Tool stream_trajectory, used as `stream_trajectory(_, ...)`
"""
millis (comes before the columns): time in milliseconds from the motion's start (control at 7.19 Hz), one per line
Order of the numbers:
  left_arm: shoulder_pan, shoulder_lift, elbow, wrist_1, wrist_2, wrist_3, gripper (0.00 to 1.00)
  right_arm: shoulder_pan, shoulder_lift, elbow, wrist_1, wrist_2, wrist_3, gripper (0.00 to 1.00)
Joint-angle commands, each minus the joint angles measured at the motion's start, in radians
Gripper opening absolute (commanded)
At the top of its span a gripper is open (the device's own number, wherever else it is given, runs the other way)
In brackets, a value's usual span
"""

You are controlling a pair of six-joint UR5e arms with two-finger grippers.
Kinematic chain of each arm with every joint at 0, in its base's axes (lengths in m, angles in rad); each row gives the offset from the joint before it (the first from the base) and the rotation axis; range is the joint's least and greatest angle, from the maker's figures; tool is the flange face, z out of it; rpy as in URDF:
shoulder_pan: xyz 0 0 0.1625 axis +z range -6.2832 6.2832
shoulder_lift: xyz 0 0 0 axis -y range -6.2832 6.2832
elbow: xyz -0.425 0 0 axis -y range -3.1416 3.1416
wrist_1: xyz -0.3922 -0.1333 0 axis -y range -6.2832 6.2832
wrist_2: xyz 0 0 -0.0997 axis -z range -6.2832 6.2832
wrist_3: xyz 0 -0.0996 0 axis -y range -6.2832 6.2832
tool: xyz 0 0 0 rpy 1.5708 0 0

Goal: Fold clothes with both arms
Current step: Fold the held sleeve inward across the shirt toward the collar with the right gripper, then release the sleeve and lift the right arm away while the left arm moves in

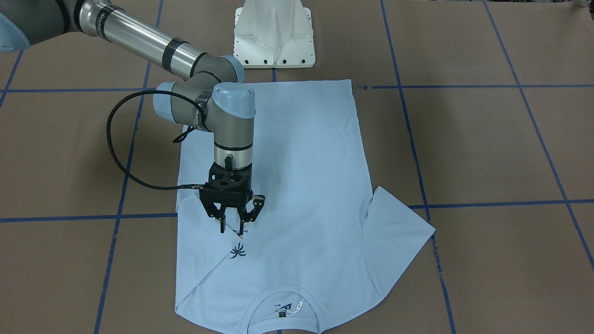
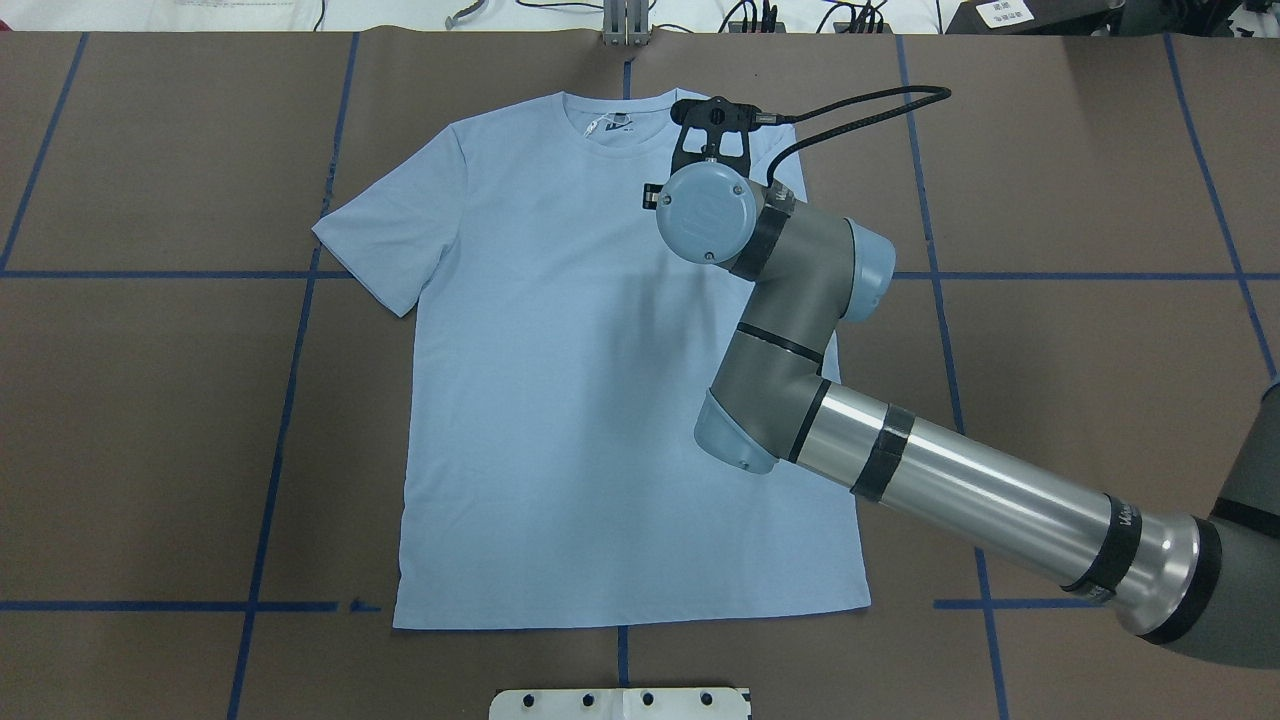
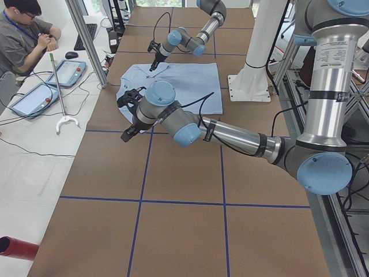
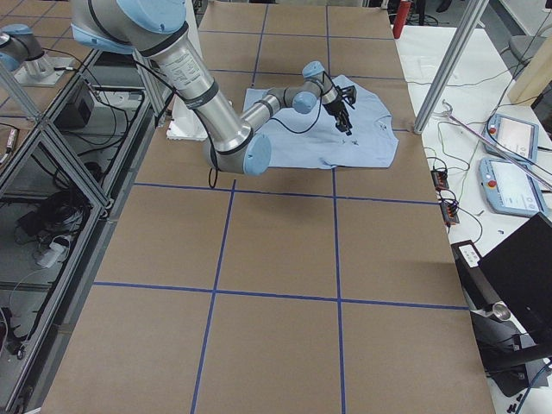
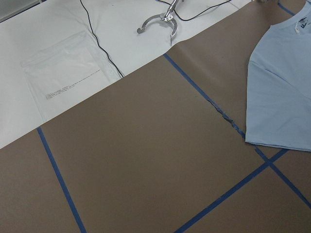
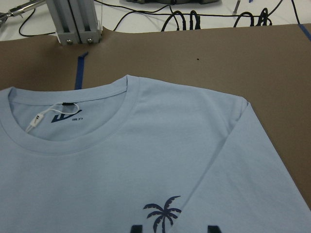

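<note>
T-shirt (image 1: 301, 153) lies flat on the tabletop (image 1: 487, 148), chest up, collar at the bottom of the front view. At frame left the folded sleeve (image 1: 197, 246) is turned in over the chest. At right the spread sleeve (image 1: 399, 222) lies out flat.

My right gripper (image 1: 232, 228) is tilted just above the palm print (image 1: 237, 251), jaws spread, nothing between them. I judge a straight lift is best so the fold isn't dragged. Then the left gripper (image 3: 127, 135) goes to the spread sleeve's hem.

Left jaws: cannot tell, side view only. Overhead, the right arm (image 2: 800, 330) hides the folded sleeve. Whether the right tips touch cloth is unclear.
</note>
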Motion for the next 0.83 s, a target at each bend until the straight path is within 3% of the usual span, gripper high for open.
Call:
stream_trajectory(0,0.016,-0.062,-0.007,-0.056,0.005,-0.069,1.00,0.125,0.022,0.037,-0.009,0.248,-0.069,1.00)
stream_trajectory(139,0.138,-0.117,0.013,-0.064,0.008,-0.182,1.00,0.209,0.015,0.058,-0.043,0.364,-0.154,1.00)
stream_trajectory(278,0.217,-0.172,0.048,-0.070,0.095,-0.380,1.00,0.299,0.000,0.110,-0.119,0.462,-0.245,1.00)
stream_trajectory(417,0.308,-0.205,0.056,-0.075,0.244,-0.557,1.00,0.402,-0.047,0.188,-0.184,0.586,-0.361,1.00)
stream_trajectory(556,0.391,-0.237,0.080,-0.075,0.337,-0.679,0.99,0.517,-0.108,0.231,-0.199,0.718,-0.487,1.00)
stream_trajectory(695,0.445,-0.278,0.134,-0.077,0.391,-0.788,0.90,0.609,-0.164,0.238,-0.203,0.811,-0.588,1.00)
